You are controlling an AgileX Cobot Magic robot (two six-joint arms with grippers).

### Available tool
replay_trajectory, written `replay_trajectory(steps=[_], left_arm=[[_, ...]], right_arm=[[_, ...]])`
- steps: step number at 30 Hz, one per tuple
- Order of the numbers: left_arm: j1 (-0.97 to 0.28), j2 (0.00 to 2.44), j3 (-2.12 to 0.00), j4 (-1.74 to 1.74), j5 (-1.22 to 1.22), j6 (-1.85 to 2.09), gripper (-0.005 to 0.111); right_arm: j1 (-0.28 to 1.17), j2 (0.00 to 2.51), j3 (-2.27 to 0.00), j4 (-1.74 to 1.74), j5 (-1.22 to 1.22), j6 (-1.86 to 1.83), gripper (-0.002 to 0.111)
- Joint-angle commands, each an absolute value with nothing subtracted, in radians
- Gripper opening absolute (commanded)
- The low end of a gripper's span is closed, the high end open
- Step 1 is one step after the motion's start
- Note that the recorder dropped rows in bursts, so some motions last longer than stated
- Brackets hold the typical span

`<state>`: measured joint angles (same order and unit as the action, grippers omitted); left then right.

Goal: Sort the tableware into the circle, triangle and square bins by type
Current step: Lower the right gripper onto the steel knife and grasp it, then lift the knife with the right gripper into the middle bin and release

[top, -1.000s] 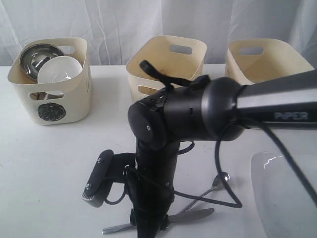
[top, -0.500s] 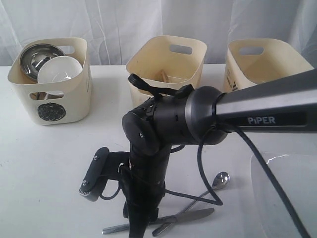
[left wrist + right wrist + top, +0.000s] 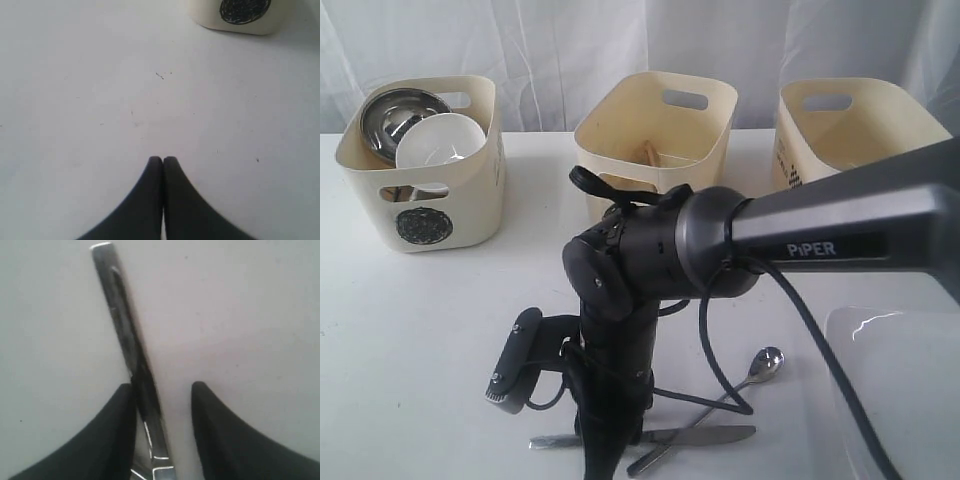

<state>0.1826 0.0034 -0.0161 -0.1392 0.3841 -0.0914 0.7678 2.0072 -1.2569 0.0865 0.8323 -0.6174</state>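
Note:
A steel knife (image 3: pixel 695 435) lies near the table's front edge, crossed by a steel spoon (image 3: pixel 767 361). My right gripper (image 3: pixel 601 455) points straight down onto the knife's handle end. In the right wrist view it (image 3: pixel 162 387) is open, and the knife handle (image 3: pixel 120 320) runs between its fingers, close against one finger (image 3: pixel 117 430). My left gripper (image 3: pixel 163 160) is shut on nothing over bare table, near the circle bin (image 3: pixel 235 22). The circle bin (image 3: pixel 420 190) holds a steel bowl (image 3: pixel 395 115) and a white bowl (image 3: pixel 440 142). A large white plate (image 3: pixel 900 390) lies front right.
Two more cream bins stand at the back: a middle one (image 3: pixel 655 125) with wooden sticks inside, and a right one (image 3: pixel 855 120) with a dark mark on its side. My right arm's dark body (image 3: pixel 650 265) and its cable block much of the table's middle.
My right arm has come down and shifted slightly left, bringing the gripper lower over the knife's handle. Bins, plate and spoon have not moved.

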Motion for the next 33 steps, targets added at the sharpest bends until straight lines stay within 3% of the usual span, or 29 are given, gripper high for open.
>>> replay_trajectory(steps=[1,6,16,27,33], left_arm=[[0.175,0.0,-0.006,-0.137,0.421,-0.091,0.0],[0.175,0.0,-0.006,-0.137,0.421,-0.091,0.0],[0.175,0.0,-0.006,-0.137,0.421,-0.091,0.0],[0.175,0.0,-0.006,-0.137,0.421,-0.091,0.0],[0.175,0.0,-0.006,-0.137,0.421,-0.091,0.0]], right_arm=[[0.768,2.069,-1.243,0.1,0.847,-0.644,0.002],[0.768,2.077,-1.243,0.074,0.879,-0.802,0.0],[0.768,1.916,-1.243,0.102,0.682,-0.8,0.0],[0.768,1.823,-1.243,0.104,0.704,-0.8,0.0],[0.766,1.675,-1.285,0.098,0.457,-0.76,0.0]])
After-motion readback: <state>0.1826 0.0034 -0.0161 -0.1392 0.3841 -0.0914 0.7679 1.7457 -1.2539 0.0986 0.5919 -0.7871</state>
